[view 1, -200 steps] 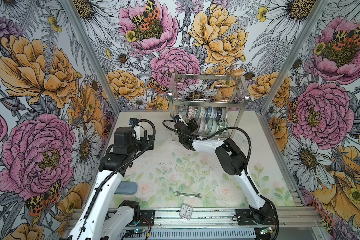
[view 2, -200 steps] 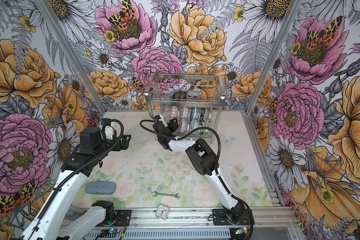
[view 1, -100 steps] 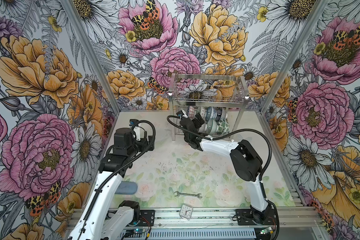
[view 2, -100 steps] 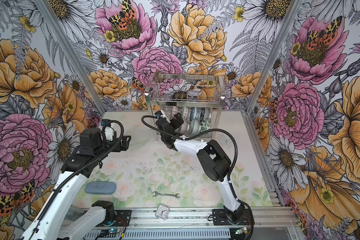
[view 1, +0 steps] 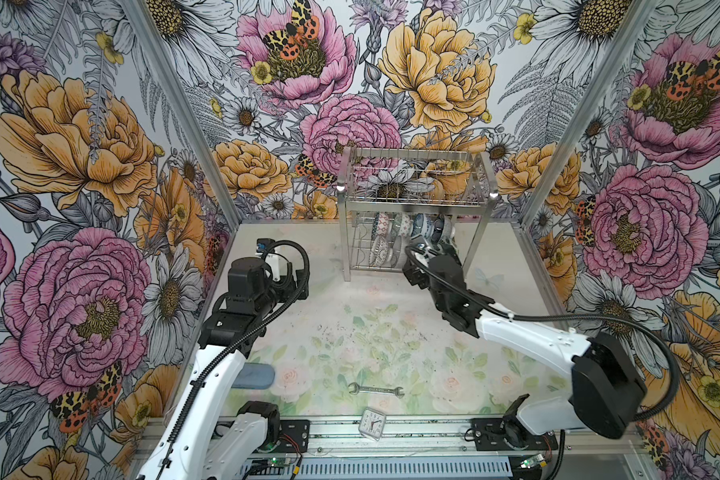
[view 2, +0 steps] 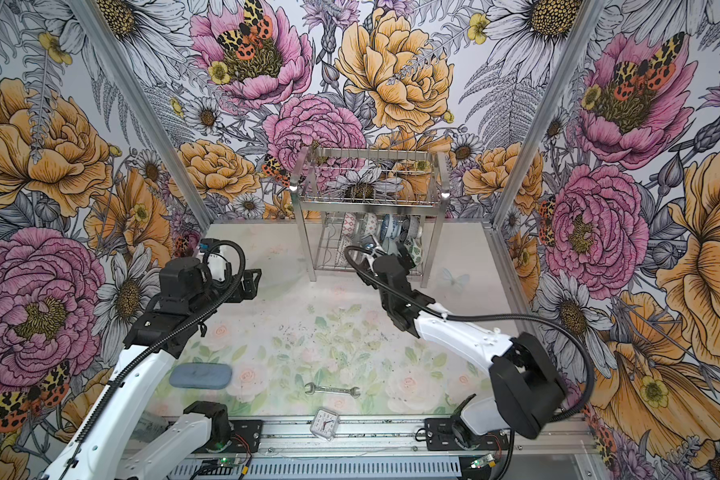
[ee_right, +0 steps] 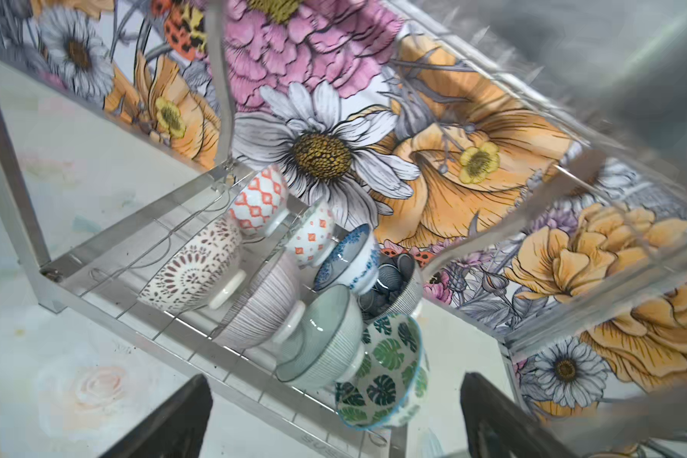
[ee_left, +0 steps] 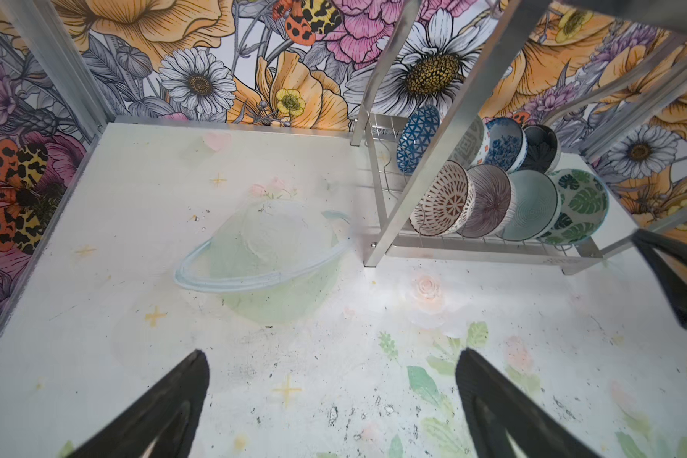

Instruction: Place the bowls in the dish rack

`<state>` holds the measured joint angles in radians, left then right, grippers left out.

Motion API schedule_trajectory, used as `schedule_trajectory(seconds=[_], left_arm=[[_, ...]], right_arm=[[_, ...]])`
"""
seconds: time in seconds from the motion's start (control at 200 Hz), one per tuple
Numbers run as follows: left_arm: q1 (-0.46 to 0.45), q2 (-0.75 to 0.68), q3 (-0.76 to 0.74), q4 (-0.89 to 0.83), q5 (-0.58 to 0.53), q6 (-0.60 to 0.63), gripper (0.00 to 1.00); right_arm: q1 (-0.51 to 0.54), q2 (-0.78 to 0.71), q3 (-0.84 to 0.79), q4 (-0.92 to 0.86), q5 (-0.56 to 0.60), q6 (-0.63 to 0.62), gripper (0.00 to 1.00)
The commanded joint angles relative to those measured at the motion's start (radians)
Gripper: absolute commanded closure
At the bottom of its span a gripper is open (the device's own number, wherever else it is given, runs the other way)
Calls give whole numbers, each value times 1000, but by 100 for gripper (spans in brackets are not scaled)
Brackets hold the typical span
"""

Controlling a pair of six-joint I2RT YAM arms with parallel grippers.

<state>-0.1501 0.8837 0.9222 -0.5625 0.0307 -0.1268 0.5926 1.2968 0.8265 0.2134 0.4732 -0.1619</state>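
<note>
In both top views the rack [view 1: 416, 203] stands at the counter's [view 1: 350, 299] 12 o'clock, with the bowls [view 1: 408, 232] on edge in its lower tier. The right end effector [view 1: 435, 249] has slid along the rack's front from about 7 o'clock to 5 o'clock, and its jaws have spread wide. The left end effector [view 2: 252, 282] has stayed at the counter's 9 o'clock, well apart from the rack.

The left wrist view shows the left end effector [ee_left: 334, 396] gaping over bare counter and holding nothing. Eight bowls stand in two rows of four, and the leaf bowl [ee_left: 576, 206] ends the front row.

In the right wrist view the right end effector [ee_right: 334, 380] is fully spread and empty, just beside the leaf bowl but apart from it.

Only a wrench [view 1: 377, 390], a clock [view 1: 373, 423] and a case [view 2: 200, 376] remain on the counter. The loading therefore looks finished, and what is left is to back out without nudging that end bowl.
</note>
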Motion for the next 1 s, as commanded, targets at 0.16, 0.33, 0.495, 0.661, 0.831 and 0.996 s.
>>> schedule_trajectory(seconds=[0.16, 0.33, 0.495, 0.661, 0.831, 0.996], left_arm=[[-57, -88, -295, 479, -416, -31, 1], [-40, 98, -495, 892, -565, 25, 1], [-11, 329, -525, 1103, -553, 122, 1], [80, 470, -536, 1278, -367, 114, 1], [159, 680, -576, 1578, -195, 107, 1], [155, 657, -551, 1495, -199, 108, 1]], right_arm=[[-315, -327, -425, 174, 62, 246, 1], [-406, -163, -495, 358, 78, 190, 1], [-431, 56, -451, 495, 38, 186, 1], [-507, 209, -434, 661, -139, 192, 0], [-617, 243, -425, 638, -367, 250, 0], [-612, 241, -433, 652, -365, 249, 0]])
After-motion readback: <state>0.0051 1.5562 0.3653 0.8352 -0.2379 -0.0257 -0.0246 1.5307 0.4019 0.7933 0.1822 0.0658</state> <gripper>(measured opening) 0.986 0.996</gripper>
